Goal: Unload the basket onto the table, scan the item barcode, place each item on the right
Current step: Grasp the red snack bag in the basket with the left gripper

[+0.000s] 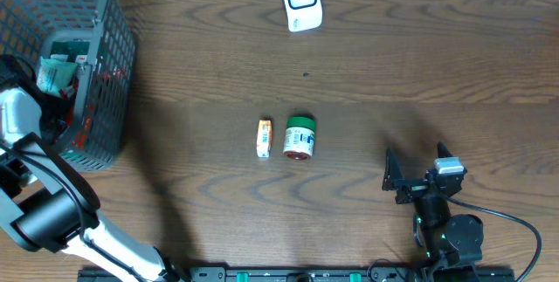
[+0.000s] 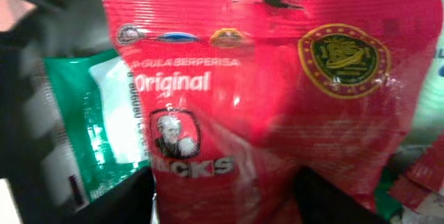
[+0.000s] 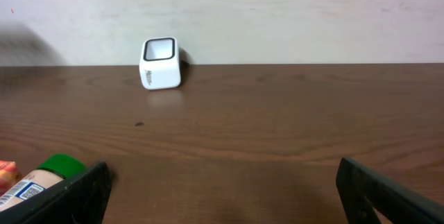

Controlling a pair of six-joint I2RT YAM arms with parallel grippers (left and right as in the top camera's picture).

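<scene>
Left claw (image 2: 225, 197): in basket (image 1: 105, 72), fingers astride red pouch (image 2: 277, 113); grip unclear.
Right claw (image 3: 223, 170): wide open, empty, above table (image 1: 437, 81).
Scanner (image 1: 301, 1): far table edge.
Mid-table: bottle (image 1: 300, 137), box (image 1: 264, 138), side by side.

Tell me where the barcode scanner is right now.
In the overhead view the white scanner sits at the far edge of the table, near the middle, straight beyond the green-capped bottle.

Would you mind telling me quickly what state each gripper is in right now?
Left gripper: jaws either side of the red Original packet; whether it grips cannot be told.
Right gripper: open, holding nothing.
</scene>
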